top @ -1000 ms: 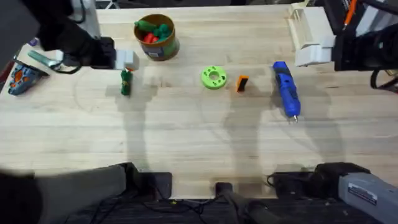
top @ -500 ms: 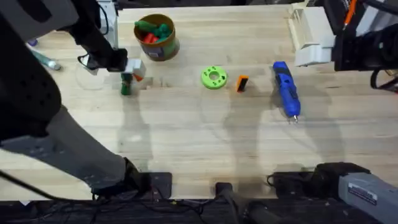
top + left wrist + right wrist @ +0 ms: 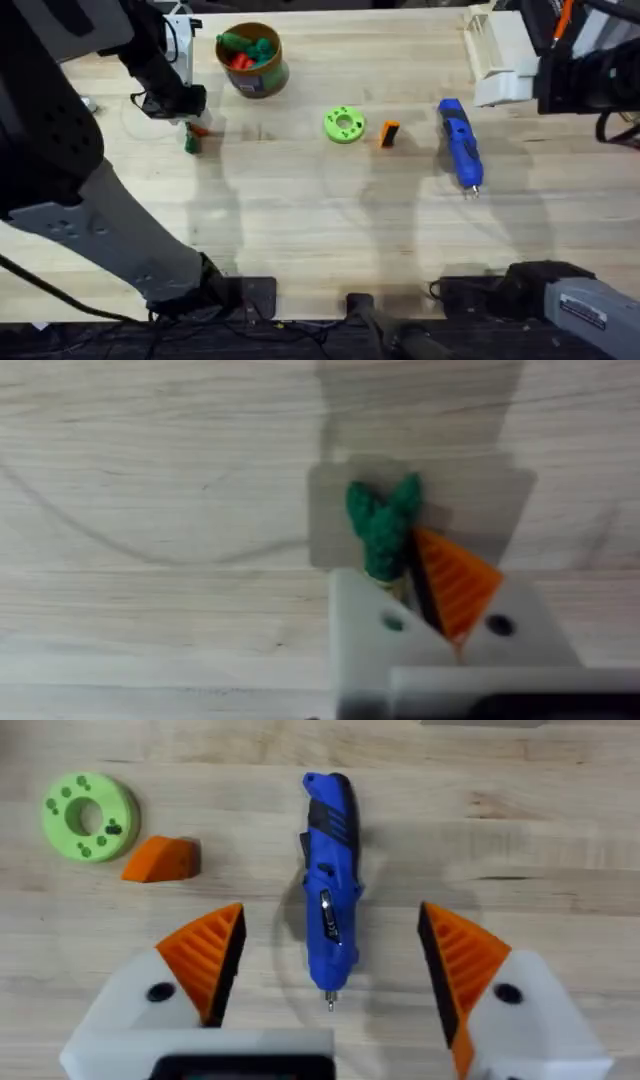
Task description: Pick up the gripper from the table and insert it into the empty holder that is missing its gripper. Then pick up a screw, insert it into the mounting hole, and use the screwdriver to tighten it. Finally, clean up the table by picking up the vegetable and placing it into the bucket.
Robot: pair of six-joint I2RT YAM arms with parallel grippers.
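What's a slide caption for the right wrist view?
Right end effector open above the blue screwdriver, loose orange wedge and lime-green disc lying off to one side.

Left end effector (image 3: 405,575) now gripping vegetable (image 3: 383,528)

The desk (image 3: 520,860) is pale matt wood with visible grain. The screwdriver (image 3: 328,925) looks like glossy blue plastic with a thin metal tip. The vegetable (image 3: 383,528) has a rough, knobbly green surface, possibly soft plastic. The right tool (image 3: 330,970) carries orange ribbed pads (image 3: 208,958) on smooth white plastic.
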